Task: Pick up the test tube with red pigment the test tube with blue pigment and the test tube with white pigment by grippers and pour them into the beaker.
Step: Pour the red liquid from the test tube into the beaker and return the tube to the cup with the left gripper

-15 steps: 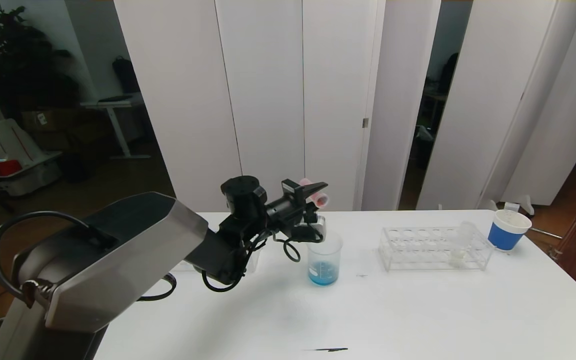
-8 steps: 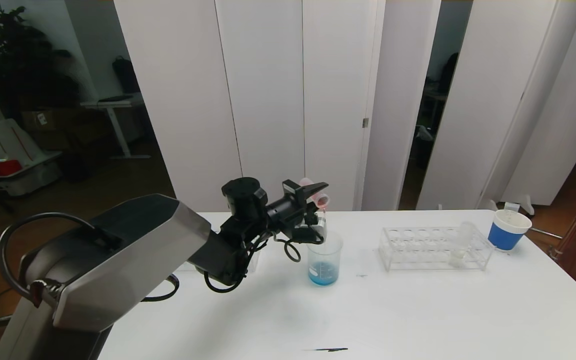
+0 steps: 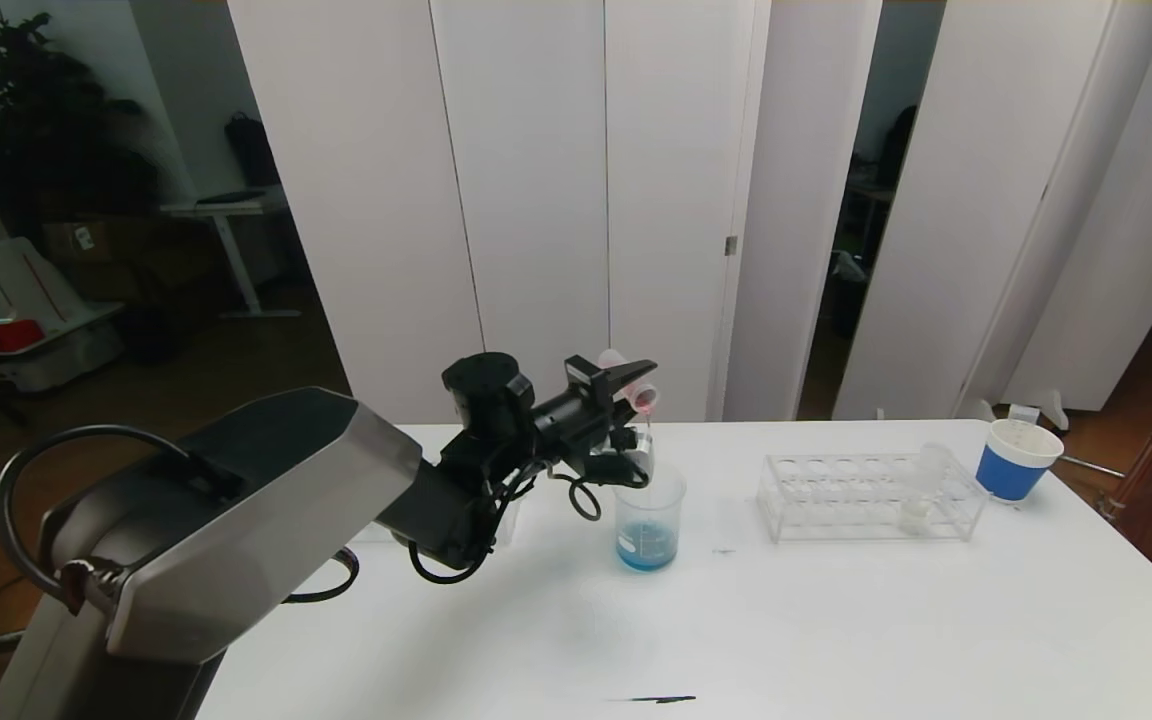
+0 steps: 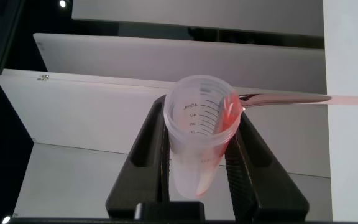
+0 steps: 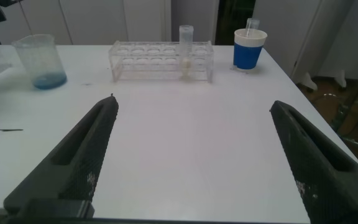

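My left gripper (image 3: pixel 629 384) is shut on the test tube with red pigment (image 3: pixel 639 391) and holds it tilted, mouth down, above the beaker (image 3: pixel 649 516). A thin red stream (image 3: pixel 648 428) falls from its lip toward the beaker, which holds blue liquid at its bottom. In the left wrist view the tube (image 4: pixel 201 134) sits between the fingers (image 4: pixel 148 140), with red liquid along its wall. The test tube with white pigment (image 3: pixel 920 490) stands in the clear rack (image 3: pixel 836 497). The test tube with blue pigment stands in the paper cup. My right gripper (image 5: pixel 191 109) is open and empty over the table.
A blue-and-white paper cup (image 3: pixel 1015 460) stands at the back right, beyond the rack. The right wrist view shows the beaker (image 5: pixel 39 59), rack (image 5: pixel 148 59), white tube (image 5: pixel 186 50) and cup (image 5: pixel 249 48). A black mark (image 3: pixel 656 699) lies near the table's front edge.
The left gripper has tipped the red tube slightly further, and red liquid has begun streaming from its mouth toward the beaker. Nothing else has moved.
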Robot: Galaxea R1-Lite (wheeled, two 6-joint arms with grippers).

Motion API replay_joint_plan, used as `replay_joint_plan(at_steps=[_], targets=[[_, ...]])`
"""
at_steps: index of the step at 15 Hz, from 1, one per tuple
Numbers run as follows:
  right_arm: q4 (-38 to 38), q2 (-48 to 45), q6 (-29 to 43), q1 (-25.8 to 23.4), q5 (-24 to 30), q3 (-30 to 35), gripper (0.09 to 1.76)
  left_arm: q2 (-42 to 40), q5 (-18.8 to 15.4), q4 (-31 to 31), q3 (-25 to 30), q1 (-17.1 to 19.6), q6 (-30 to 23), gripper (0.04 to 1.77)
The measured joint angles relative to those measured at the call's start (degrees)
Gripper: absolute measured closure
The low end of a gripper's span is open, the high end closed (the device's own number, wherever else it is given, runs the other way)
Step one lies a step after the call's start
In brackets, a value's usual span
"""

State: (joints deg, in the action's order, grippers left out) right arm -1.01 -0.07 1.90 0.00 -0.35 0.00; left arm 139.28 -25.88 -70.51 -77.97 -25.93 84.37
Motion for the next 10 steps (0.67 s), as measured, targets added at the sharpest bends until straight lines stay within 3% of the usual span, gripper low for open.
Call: replay_joint_plan(at_steps=[10], targets=[[0.0, 0.0, 0.0, 0.0, 0.0, 0.0, 0.1, -0.5, 0.0, -1.5, -0.2, 0.3, 3.4, 1.21]])
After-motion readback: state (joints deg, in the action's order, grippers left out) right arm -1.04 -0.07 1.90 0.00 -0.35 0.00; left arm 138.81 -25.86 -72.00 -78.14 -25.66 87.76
